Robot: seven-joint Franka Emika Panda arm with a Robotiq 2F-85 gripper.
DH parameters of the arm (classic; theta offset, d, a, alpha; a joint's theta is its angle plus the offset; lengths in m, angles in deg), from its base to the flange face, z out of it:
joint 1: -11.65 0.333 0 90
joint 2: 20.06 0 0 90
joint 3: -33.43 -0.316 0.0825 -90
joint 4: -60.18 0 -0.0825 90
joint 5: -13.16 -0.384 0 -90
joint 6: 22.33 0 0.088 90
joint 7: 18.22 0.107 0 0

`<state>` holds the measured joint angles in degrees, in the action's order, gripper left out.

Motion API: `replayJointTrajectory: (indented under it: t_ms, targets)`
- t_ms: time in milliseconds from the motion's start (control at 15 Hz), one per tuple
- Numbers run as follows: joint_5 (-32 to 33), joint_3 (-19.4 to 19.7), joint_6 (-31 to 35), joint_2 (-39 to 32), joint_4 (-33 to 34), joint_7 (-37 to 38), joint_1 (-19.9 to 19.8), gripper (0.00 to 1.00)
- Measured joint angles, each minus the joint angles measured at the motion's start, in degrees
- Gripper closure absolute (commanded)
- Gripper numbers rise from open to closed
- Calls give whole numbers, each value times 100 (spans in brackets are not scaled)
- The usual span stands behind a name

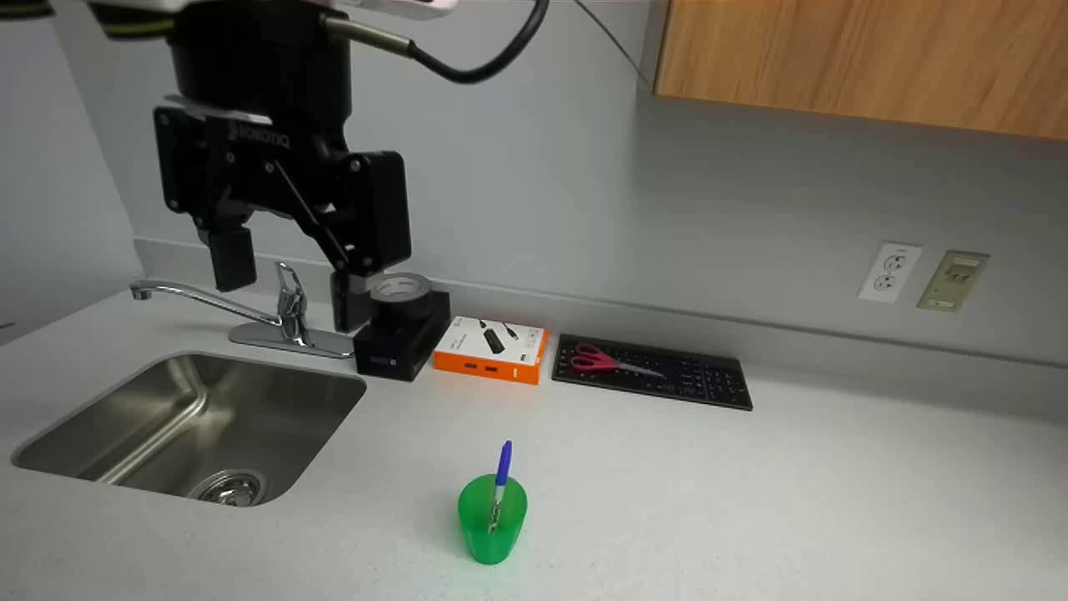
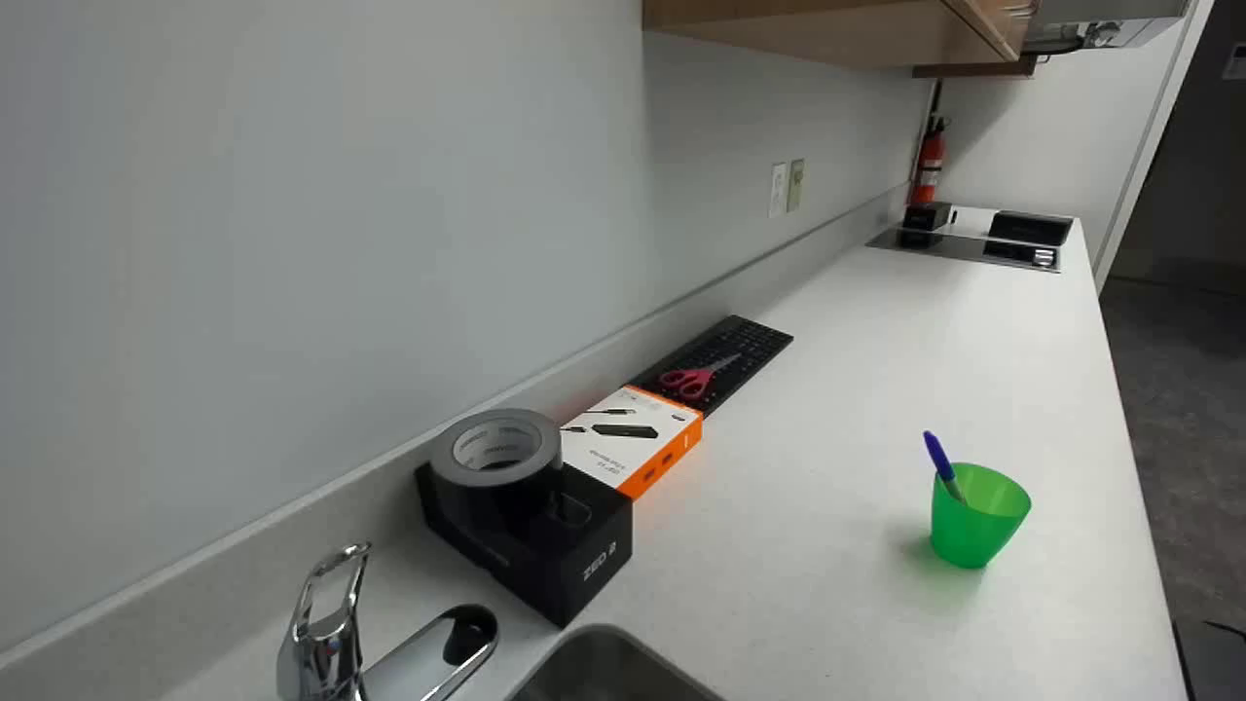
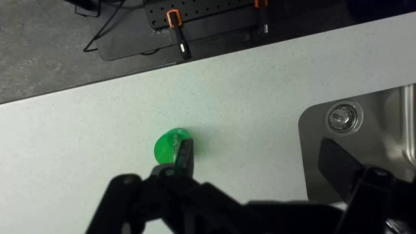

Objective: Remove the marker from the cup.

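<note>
Your black two-fingered tool [image 1: 292, 280] hangs spread wide, above and apart from the slim blue-capped pale marker [image 1: 501, 479], partly walled in by the tapered green plastic cup [image 1: 491, 544] nearer the front edge of the bench [image 2: 827, 594]. An orange-and-white cardboard box [image 1: 492, 361] lies by the wall edge.

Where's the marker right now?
In both exterior views, the marker leans inside the cup, top sticking out, on the counter right of the sink.
</note>
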<state>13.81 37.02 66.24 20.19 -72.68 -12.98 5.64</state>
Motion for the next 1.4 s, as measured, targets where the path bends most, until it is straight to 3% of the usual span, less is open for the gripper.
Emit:
replayJointTrajectory:
  t_ms: [667, 933, 1400]
  targets:
    - [25, 3, 89, -66, -66, -6, 0, 0]
    - [302, 119, 976, -396, -514, -6, -78, 0]
    - [588, 384, 2697, -1580, -1013, 37, -460, 0]
